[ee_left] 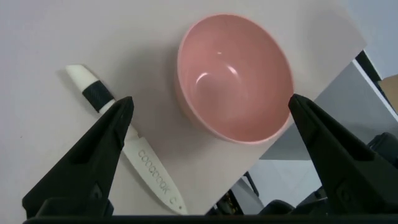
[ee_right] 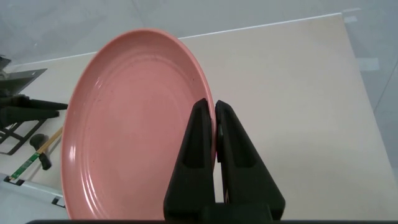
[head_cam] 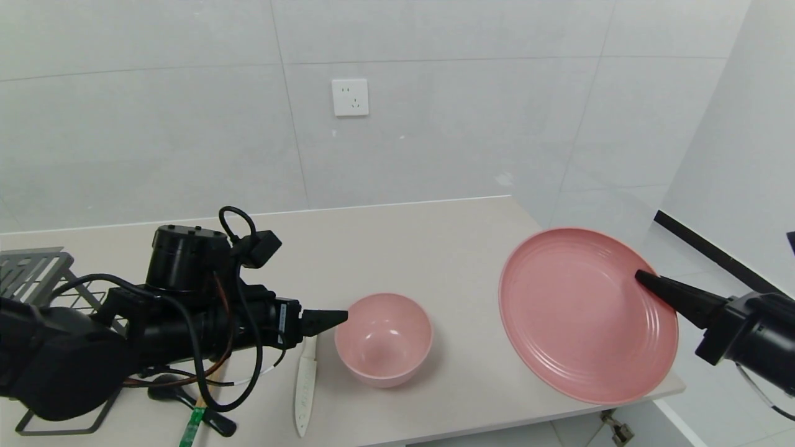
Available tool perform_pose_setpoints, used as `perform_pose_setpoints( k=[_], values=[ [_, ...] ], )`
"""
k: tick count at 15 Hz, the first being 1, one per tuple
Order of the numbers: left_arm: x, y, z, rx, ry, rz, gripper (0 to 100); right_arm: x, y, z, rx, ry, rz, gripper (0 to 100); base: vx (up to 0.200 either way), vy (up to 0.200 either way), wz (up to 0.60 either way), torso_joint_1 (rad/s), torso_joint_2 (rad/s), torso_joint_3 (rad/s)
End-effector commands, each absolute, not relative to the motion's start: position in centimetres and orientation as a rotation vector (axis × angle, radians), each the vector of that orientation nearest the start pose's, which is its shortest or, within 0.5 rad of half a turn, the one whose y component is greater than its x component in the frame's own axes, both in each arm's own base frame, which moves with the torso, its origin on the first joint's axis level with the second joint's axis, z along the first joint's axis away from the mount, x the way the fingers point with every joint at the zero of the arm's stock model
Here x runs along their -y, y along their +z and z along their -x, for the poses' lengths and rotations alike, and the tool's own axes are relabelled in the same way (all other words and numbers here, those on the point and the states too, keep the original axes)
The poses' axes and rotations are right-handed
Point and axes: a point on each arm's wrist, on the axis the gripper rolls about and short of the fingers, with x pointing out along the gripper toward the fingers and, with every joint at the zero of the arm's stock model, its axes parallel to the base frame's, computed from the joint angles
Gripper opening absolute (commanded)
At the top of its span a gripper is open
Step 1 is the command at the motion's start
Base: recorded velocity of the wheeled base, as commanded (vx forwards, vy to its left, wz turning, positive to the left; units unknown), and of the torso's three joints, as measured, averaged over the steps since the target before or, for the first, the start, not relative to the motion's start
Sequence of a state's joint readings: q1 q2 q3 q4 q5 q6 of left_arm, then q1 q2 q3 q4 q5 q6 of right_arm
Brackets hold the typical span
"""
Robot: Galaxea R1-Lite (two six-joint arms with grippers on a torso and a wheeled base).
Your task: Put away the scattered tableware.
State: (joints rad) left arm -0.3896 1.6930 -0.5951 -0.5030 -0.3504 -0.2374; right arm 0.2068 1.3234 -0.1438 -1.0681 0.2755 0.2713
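Black arms (head_cam: 186, 326), looped cables (head_cam: 239, 217), tapered left hand (ee_left: 211, 101)

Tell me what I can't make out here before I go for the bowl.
The rack: head view, cut by the picture's edge and covered by the left arm.
The dark utensil and stick beside it: head view, mostly under that arm; kind unclear.
The knife: head view, handle end behind the left jaws.
The plate: underside hidden in head and right wrist views by its own face.

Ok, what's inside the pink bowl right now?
Nothing: the pink bowl shows a bare, glossy inside down to its bottom, with only light reflections. The knife lies on the counter beside it, not in it. The counter patch under the bowl is covered.
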Motion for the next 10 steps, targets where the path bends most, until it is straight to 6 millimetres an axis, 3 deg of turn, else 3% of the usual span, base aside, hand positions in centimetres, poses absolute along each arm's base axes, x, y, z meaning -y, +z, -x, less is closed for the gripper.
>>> perform_pose_setpoints(
  k=[1, 10],
  values=[
    [11.6, 10.2, -25.1, -0.745, -0.642, 0.201, 100, -3.9, 14.9, -15.7, -0.164, 0.465, -0.27, 0, 0.0, 0.0, 0.0, 0.0, 0.0, 0.0],
    [13.8, 8.2, -26.1, -0.789, -0.662, 0.168, 100, -3.6, 14.8, -15.4, -0.162, 0.451, -0.27, 0, 0.0, 0.0, 0.0, 0.0, 0.0, 0.0]
  ],
)
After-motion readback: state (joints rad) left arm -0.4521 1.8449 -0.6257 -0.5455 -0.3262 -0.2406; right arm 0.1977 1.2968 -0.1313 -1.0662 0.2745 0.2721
